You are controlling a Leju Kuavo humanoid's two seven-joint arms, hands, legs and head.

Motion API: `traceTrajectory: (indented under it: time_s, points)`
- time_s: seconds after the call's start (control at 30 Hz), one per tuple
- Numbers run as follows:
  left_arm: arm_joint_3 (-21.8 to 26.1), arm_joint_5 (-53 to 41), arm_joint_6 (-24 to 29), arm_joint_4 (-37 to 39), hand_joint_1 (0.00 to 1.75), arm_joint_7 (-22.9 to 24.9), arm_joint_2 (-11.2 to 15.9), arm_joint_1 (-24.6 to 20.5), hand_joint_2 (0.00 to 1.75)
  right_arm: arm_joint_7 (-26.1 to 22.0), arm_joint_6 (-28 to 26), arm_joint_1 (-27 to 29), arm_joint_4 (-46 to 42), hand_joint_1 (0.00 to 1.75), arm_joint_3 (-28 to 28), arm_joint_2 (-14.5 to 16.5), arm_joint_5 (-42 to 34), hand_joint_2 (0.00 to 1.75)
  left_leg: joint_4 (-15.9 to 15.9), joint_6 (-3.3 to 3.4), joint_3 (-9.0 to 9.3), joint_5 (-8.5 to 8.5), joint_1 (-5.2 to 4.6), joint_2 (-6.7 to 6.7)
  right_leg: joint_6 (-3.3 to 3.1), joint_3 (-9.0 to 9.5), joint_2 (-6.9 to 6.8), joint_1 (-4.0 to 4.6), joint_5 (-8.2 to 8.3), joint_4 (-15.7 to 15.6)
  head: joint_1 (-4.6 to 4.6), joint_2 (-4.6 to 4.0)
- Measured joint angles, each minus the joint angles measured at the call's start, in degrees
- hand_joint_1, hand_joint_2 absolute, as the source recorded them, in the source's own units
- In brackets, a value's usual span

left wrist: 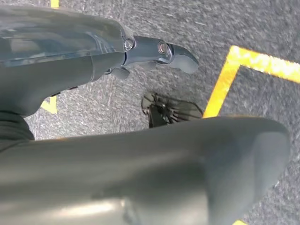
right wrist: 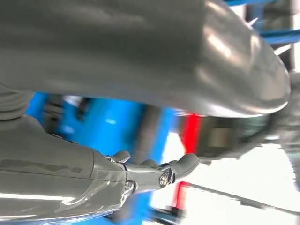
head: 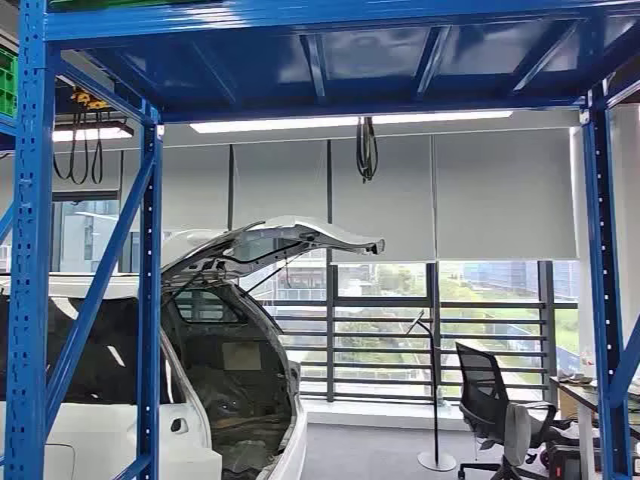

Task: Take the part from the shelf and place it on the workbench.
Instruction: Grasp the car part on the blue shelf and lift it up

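Both hands hang released, the left hand [left wrist: 166, 117] over the floor [left wrist: 254, 28] and the right hand [right wrist: 166, 140] blurred near the shelf [head: 30, 250] at 9 o'clock, and with the part unseen, a blind reach risks striking steel.

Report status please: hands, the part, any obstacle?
Left hand and right hand open, holding nothing. Part not sighted. Blue shelf frame ahead, white car behind it.

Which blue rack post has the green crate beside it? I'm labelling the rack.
The near left post: a green crate sits at its upper left. The right post has none.
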Motion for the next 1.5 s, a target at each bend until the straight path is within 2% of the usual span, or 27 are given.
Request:
traceTrajectory:
  time_s: [0.07,0.1,0.13,0.17,0.2,0.23,0.27,0.3,0.37,0.43,0.47,0.53,0.6,0.63,0.67,0.7,0.73,0.8,0.83,0.87,0.93,1.07,1.3,1.4,1.5]
  points:
    - [0.72,-0.58,0.00,0.17,0.00,-0.04,-0.03,-0.12,0.00,-0.22,0.11,-0.37,-1.63,0.00,1.05,-0.46,-0.30,0.00,4.59,-0.07,-2.08,-2.03,0.01,-0.20,-0.10,-0.05,0.37,0.06,0.02,0.00,0.00,0.00]
    - [1.42,-1.17,0.00,0.35,0.00,-0.08,-0.06,-0.19,0.00,-0.44,0.21,-0.70,-3.26,0.00,2.06,-0.91,-0.61,0.00,8.39,-0.12,-3.83,-3.48,0.02,-0.36,-0.18,-0.08,0.76,0.10,0.04,0.01,0.00,0.00]
    - [2.07,-1.76,0.00,0.48,0.00,-0.14,-0.10,-0.24,0.00,-0.65,0.29,-0.96,-4.85,0.00,3.03,-1.36,-0.92,0.00,10.93,-0.16,-5.08,-4.06,0.05,-0.46,-0.20,-0.08,1.21,0.14,0.05,0.02,0.00,0.00]
    - [2.65,-2.33,0.00,0.57,0.00,-0.21,-0.14,-0.26,0.00,-0.87,0.37,-1.19,-6.40,0.00,3.88,-1.75,-1.24,0.00,11.43,-0.18,-5.42,-3.49,0.11,-0.54,-0.20,-0.06,1.69,0.16,0.05,0.03,0.00,0.00]
    - [3.20,-2.91,0.00,0.64,0.00,-0.30,-0.17,-0.34,0.00,-1.07,0.44,-1.45,-7.85,0.00,4.67,-2.13,-1.54,0.00,9.62,-0.18,-4.72,-1.83,0.22,-0.67,-0.17,-0.01,2.20,0.15,0.03,0.07,0.00,0.00]
    - [3.77,-3.48,0.00,0.69,0.00,-0.40,-0.22,-0.46,0.00,-1.32,0.52,-1.80,-9.47,0.00,5.51,-2.54,-1.86,0.00,6.10,-0.17,-3.25,0.46,0.39,-1.05,-0.08,0.05,2.72,0.12,-0.02,0.13,0.00,0.00]
    - [4.41,-4.07,0.00,0.81,0.00,-0.49,-0.27,-0.63,0.00,-1.58,0.62,-2.21,-11.19,0.00,6.43,-3.00,-2.20,0.00,2.48,-0.20,-1.68,2.27,0.56,-1.89,0.12,0.04,3.24,0.15,-0.09,0.25,-0.01,0.00]
    - [5.07,-4.65,-0.01,0.97,0.00,-0.58,-0.36,-0.78,0.00,-1.84,0.71,-2.66,-12.92,0.00,7.37,-3.54,-2.54,0.00,-0.75,-0.21,-0.28,3.39,0.71,-2.69,0.42,-0.11,3.79,0.17,-0.15,0.45,-0.03,0.00]
    - [6.30,-5.83,-0.02,1.33,0.00,-0.70,-0.53,-1.04,0.00,-2.46,0.93,-3.21,-16.22,0.00,9.16,-4.70,-3.24,0.00,-3.25,-0.10,0.78,3.49,0.66,-3.68,1.23,-0.64,4.69,0.09,-0.03,0.71,-0.06,0.00]
    - [7.30,-7.01,-0.02,1.55,0.00,-0.85,-0.72,-1.28,0.00,-3.19,1.22,-3.14,-19.03,0.00,10.54,-5.85,-3.92,0.00,-3.49,0.39,0.78,3.49,0.46,-3.10,1.90,-0.99,5.26,-0.22,0.10,0.74,-0.07,0.00]
    - [7.73,-7.60,-0.02,1.61,0.00,-0.92,-0.80,-1.44,0.00,-3.59,1.36,-3.03,-20.24,0.00,11.05,-6.43,-4.22,0.00,-3.58,0.73,0.80,3.59,0.42,-2.70,2.13,-1.18,4.84,-0.26,-0.27,1.15,-0.07,0.00]
    - [8.34,-8.53,-0.03,1.66,0.00,-1.02,-0.96,-1.65,0.00,-4.33,1.46,-2.96,-22.02,0.00,11.63,-7.39,-4.47,0.00,-3.77,1.45,0.83,3.75,0.40,-1.81,2.37,-2.93,3.05,-0.19,-2.78,5.15,-0.08,0.00]
    - [8.82,-9.14,-0.08,1.71,0.00,-1.07,-1.00,-1.66,0.00,-4.72,1.46,-2.87,-23.31,0.00,12.18,-8.11,-4.11,0.00,-3.77,1.85,0.79,3.68,0.04,-0.79,2.39,-6.43,1.68,-0.10,-6.30,12.79,-0.08,0.00]
    - [9.02,-9.35,-0.14,1.78,0.00,-1.08,-1.03,-1.63,0.00,-4.75,1.43,-2.76,-23.70,0.00,12.44,-8.38,-3.88,0.00,-3.76,1.95,0.80,3.64,-0.16,-0.24,2.33,-7.87,1.52,-0.07,-7.27,15.89,-0.08,0.00]
    - [9.17,-9.47,-0.20,1.86,0.00,-1.08,-1.05,-1.62,0.00,-4.73,1.40,-2.65,-23.94,0.00,12.66,-8.62,-3.72,0.00,-3.76,2.04,0.81,3.59,-0.35,0.28,2.21,-8.54,1.46,0.00,-7.34,17.35,-0.08,0.00]
    - [9.27,-9.57,-0.27,1.94,0.00,-1.08,-1.09,-1.66,0.00,-4.69,1.38,-2.58,-24.11,0.00,12.80,-8.83,-3.67,0.00,-3.76,2.11,0.86,3.55,-0.52,0.77,1.99,-8.08,1.38,0.14,-6.32,16.49,-0.07,0.00]
    - [9.34,-9.63,-0.32,2.03,0.00,-1.08,-1.13,-1.74,0.00,-4.65,1.33,-2.55,-24.29,0.00,12.92,-9.02,-3.63,0.00,-3.76,2.18,0.93,3.50,-0.66,1.21,1.66,-6.64,1.15,0.38,-4.56,13.64,-0.07,0.00]
    - [9.51,-9.68,-0.37,2.15,0.00,-1.10,-1.22,-1.94,0.00,-4.46,1.14,-2.60,-24.69,0.00,13.12,-9.34,-3.52,0.00,-3.72,2.17,0.98,3.38,-0.93,1.82,0.72,-2.66,-0.02,1.12,-1.17,5.61,-0.07,0.00]
    - [9.62,-9.69,-0.39,2.23,0.00,-1.11,-1.27,-2.03,0.00,-4.32,0.95,-2.63,-24.82,0.00,13.20,-9.47,-3.43,0.00,-3.69,2.08,0.90,3.35,-1.02,2.03,0.36,-1.35,-0.55,1.46,-0.39,2.80,-0.07,0.00]
    - [9.71,-9.70,-0.40,2.33,0.00,-1.13,-1.31,-2.10,0.00,-4.15,0.72,-2.61,-24.89,0.00,13.26,-9.56,-3.33,0.00,-3.67,1.95,0.81,3.34,-1.07,2.22,0.12,-0.70,-0.88,1.73,-0.21,1.27,-0.07,0.00]
    - [9.80,-9.73,-0.42,2.47,0.00,-1.13,-1.38,-2.13,0.00,-3.68,0.13,-2.50,-24.90,0.00,13.31,-9.69,-2.98,0.00,-3.93,1.65,0.83,3.43,-1.02,2.66,0.00,-0.52,-0.59,1.92,-0.22,0.50,-0.07,0.00]
    - [10.00,-9.78,-0.29,2.53,0.00,-1.11,-1.44,-2.23,0.00,-1.62,-1.56,-2.34,-24.76,0.00,13.32,-9.70,-1.84,0.00,-5.05,2.50,1.44,3.87,-1.16,2.85,0.28,-0.07,-0.28,1.76,0.35,-0.64,-0.07,0.00]
    - [10.13,-9.77,0.01,2.53,0.00,-1.10,-1.44,-2.03,0.00,-0.08,-3.96,0.12,-23.97,0.00,12.90,-9.66,-0.64,0.00,-5.36,1.95,1.45,4.16,-1.03,2.61,0.08,-0.18,-0.45,1.90,0.26,-0.50,-0.07,0.00]
    - [10.34,-9.60,0.13,2.53,0.00,-1.11,-1.46,-2.04,0.00,1.64,-7.50,0.96,-23.92,0.00,12.47,-9.66,4.74,0.00,-5.37,1.77,1.45,4.15,-1.00,2.60,0.03,-0.19,-0.46,1.90,0.23,-0.46,-0.07,0.00]
    - [10.84,-9.17,0.42,2.53,0.00,-1.14,-1.58,-1.98,0.00,4.97,-13.92,2.14,-23.92,0.00,11.99,-9.41,15.93,0.00,-5.38,1.71,1.43,4.14,-1.04,2.58,0.03,-0.17,-0.47,1.87,0.23,-0.46,-0.07,0.00]
